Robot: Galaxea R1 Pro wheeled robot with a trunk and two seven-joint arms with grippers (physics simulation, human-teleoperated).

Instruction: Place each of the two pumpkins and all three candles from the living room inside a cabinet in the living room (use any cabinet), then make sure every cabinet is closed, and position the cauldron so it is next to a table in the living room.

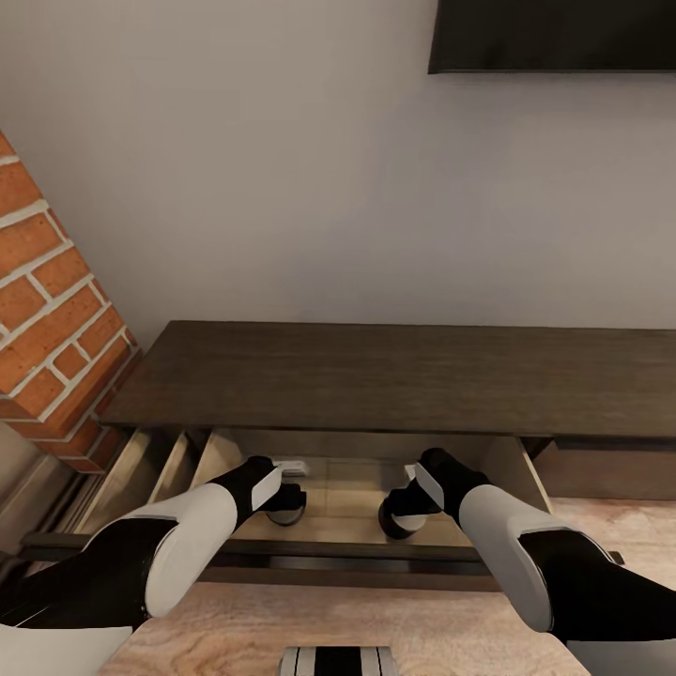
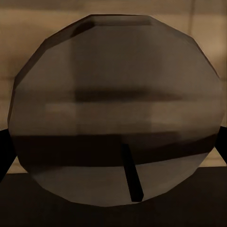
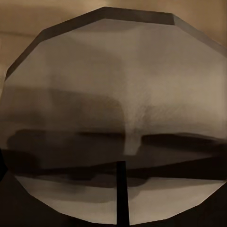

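Note:
The long dark-brown cabinet (image 1: 394, 376) stands against the wall with a pale-wood-lined drawer (image 1: 349, 496) pulled out toward me. Both arms reach down into that drawer. My left gripper (image 1: 284, 507) is shut on a squat round candle (image 2: 113, 104) whose dark wick shows in the left wrist view. My right gripper (image 1: 402, 514) is shut on a second candle (image 3: 118, 94), also with its wick showing. In the head view both candles look dark in the drawer's shadow, low over its floor. The pumpkins, cauldron and table are out of view.
A brick fireplace (image 1: 47, 310) rises at the left, close to the cabinet's end. Another drawer (image 1: 141, 469) stands pulled out beside it. The black TV (image 1: 554, 33) hangs on the wall above. Light wood floor (image 1: 282, 638) lies in front of the drawer's dark front edge.

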